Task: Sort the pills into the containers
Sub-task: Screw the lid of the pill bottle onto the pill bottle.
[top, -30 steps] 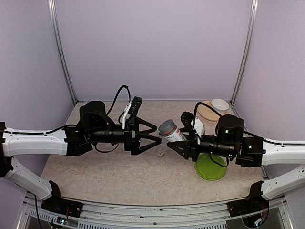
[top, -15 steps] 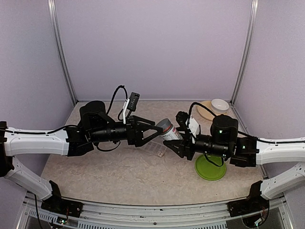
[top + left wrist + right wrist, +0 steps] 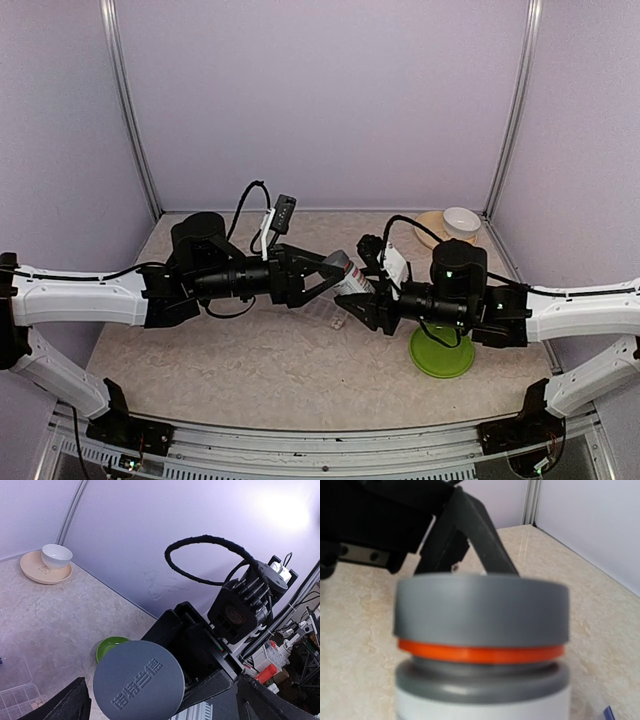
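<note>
A white pill bottle [image 3: 352, 284] with a grey cap [image 3: 139, 681] and an orange ring [image 3: 480, 653] hangs tilted above the table, and my right gripper [image 3: 364, 302] is shut on its body. My left gripper [image 3: 331, 275] is open, one finger on each side of the cap [image 3: 480, 609], with gaps showing. The clear pill box with the containers [image 3: 324, 314] lies flat on the table just below the bottle; a corner of it also shows in the left wrist view [image 3: 14, 701]. A few pills show in one corner of the box. The right wrist view does not show its own fingers; the bottle fills it.
A round green plate [image 3: 441, 353] lies under my right arm and shows behind the cap [image 3: 111, 646]. A white bowl [image 3: 461, 219] sits on a beige plate [image 3: 432, 234] in the far right corner. Purple walls close in the table on three sides.
The right arm has carried the bottle leftward, toward the middle. The left gripper has rolled on its wrist, so its open fingers now flank the cap.
</note>
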`<state>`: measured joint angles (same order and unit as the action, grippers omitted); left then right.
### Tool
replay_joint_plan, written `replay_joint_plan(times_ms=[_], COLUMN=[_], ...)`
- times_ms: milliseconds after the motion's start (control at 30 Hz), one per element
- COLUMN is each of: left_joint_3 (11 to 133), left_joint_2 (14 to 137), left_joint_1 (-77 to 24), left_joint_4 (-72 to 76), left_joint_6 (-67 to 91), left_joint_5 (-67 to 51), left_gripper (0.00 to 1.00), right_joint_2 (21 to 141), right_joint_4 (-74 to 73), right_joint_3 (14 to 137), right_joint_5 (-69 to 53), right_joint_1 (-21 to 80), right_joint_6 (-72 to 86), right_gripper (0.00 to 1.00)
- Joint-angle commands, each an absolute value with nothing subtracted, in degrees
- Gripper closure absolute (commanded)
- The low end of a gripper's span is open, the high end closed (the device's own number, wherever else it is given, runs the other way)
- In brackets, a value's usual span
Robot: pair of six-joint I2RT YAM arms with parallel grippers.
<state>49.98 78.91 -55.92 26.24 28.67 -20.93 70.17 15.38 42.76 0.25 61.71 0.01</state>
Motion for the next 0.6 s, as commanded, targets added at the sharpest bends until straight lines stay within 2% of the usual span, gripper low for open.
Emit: replay_joint_plan(times_ms=[0, 567], left_joint_3=[52.09, 52.37], left_joint_2=[79.31, 78.83], left_joint_1=[-56.42, -56.6], left_joint_4=[27.53, 29.48], left_joint_6=[27.6, 27.6], left_joint_5=[-21.2, -23.33], left_gripper=[0.01, 0.01], right_joint_2=[71.37, 76.92], right_joint_4=[17.7, 17.58], right_joint_3=[45.63, 48.12], right_joint_5=[0.35, -4.1], right_joint_1=[62.05, 62.15], right_joint_6=[0.2, 0.51], right_gripper=[0.79, 0.8])
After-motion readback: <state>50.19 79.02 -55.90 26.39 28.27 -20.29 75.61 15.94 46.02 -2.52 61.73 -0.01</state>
